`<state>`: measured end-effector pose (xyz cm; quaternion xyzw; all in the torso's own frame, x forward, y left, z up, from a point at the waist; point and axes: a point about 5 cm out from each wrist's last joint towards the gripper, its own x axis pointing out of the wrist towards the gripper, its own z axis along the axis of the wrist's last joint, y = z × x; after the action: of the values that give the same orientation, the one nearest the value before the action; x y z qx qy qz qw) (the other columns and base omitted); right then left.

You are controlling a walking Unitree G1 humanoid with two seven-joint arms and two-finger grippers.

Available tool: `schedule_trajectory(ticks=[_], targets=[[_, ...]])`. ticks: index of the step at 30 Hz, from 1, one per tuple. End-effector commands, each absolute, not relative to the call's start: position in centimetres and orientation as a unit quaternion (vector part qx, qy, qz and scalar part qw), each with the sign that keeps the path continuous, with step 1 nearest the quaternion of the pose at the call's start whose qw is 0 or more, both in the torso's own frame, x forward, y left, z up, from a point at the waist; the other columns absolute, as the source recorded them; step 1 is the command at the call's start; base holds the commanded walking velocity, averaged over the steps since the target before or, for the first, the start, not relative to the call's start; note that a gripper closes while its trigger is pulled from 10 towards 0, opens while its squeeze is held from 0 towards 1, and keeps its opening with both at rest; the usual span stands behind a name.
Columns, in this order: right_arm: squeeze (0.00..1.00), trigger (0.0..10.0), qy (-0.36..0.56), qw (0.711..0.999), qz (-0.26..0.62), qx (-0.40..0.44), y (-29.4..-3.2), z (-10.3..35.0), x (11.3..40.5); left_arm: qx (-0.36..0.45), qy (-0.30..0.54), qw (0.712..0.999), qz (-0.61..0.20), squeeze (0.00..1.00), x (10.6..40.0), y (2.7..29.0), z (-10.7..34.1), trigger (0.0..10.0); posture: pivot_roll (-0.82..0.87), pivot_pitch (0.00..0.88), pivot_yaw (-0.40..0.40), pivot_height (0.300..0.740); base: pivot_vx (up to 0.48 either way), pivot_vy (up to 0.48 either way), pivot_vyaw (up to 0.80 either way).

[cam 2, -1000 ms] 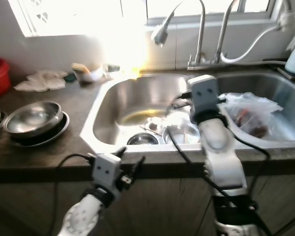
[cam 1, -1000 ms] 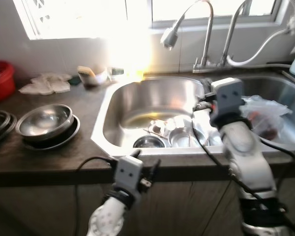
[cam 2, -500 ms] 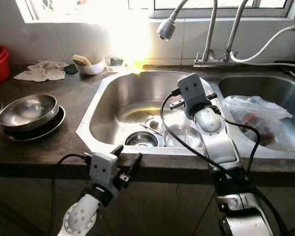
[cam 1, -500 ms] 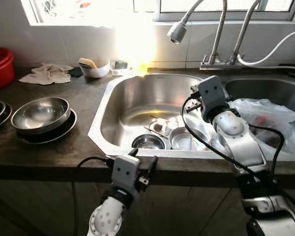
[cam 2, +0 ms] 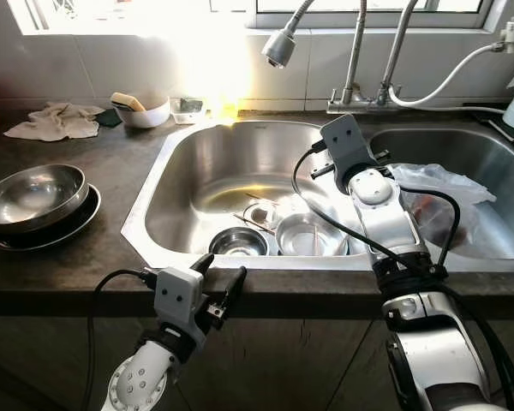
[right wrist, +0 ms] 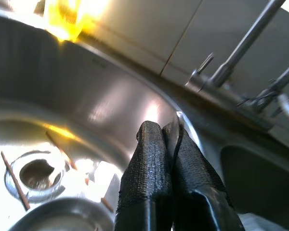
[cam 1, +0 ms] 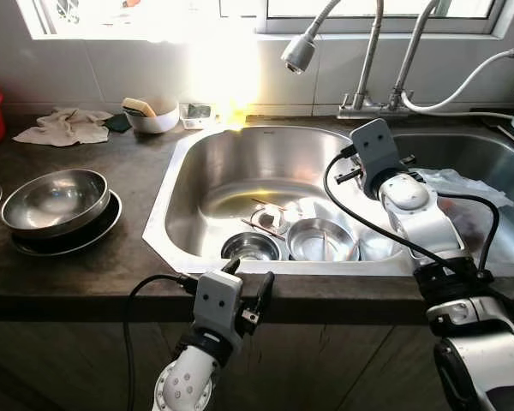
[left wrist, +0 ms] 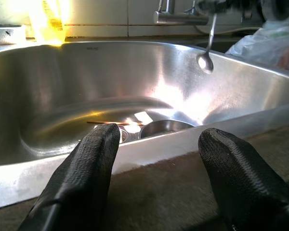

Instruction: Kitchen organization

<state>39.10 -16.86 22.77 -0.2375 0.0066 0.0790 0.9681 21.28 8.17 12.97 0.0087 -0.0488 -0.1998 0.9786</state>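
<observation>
Hovering over the sink (cam 1: 166, 224) in the left eye view, the right gripper's wrist sits lower and nearer the basin divider than half a second ago, though the camera has shifted too. That reads as a lowering over the sink. A steel bowl (cam 1: 322, 241) now shows clear beneath it; the fingers themselves are hidden behind the wrist. The left gripper (cam 1: 248, 287) waits at the counter edge.

Left wrist view: its black fingers (left wrist: 82, 178) stand well apart, empty, and a spoon (left wrist: 205, 61) dangles bowl-down above the basin.

Right wrist view: the right gripper (right wrist: 163, 139) is pinched together on a thin metal sliver, likely that spoon's handle; the rest is cut off.
</observation>
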Motion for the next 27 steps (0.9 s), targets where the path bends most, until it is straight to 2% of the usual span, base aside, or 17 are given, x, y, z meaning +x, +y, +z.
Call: schedule_trajectory(ticks=[1, 8, 9, 27], targets=[[0.00, 10.0, 0.052, 0.961, 0.098, -0.255, -16.9, 20.9, 39.0, 0.005, -0.068, 0.977, -0.201, 0.00, 21.0, 8.2, 13.7, 10.0, 0.06, 0.100, -0.036, 0.740, 0.000, 0.000, 0.00], [0.00, 10.0, 0.095, 0.953, 0.107, -0.268, -17.1, 18.6, 38.9, 0.005, -0.066, 0.977, -0.201, 0.00, 20.9, 8.2, 13.7, 10.0, 0.07, 0.100, -0.035, 0.740, 0.000, 0.000, 0.00], [1.00, 10.0, 0.098, 0.952, 0.105, -0.268, -17.2, 18.4, 38.9, 0.005, -0.066, 0.977, -0.202, 0.00, 20.8, 8.2, 13.7, 10.0, 0.07, 0.100, -0.035, 0.740, 0.000, 0.000, 0.00], [1.00, 10.0, 0.086, 0.957, 0.086, -0.263, -17.4, 17.9, 38.5, 0.014, -0.109, 0.974, -0.199, 0.00, 21.1, 8.3, 15.0, 10.0, 0.07, 0.107, -0.025, 0.740, 0.000, 0.000, 0.00]])
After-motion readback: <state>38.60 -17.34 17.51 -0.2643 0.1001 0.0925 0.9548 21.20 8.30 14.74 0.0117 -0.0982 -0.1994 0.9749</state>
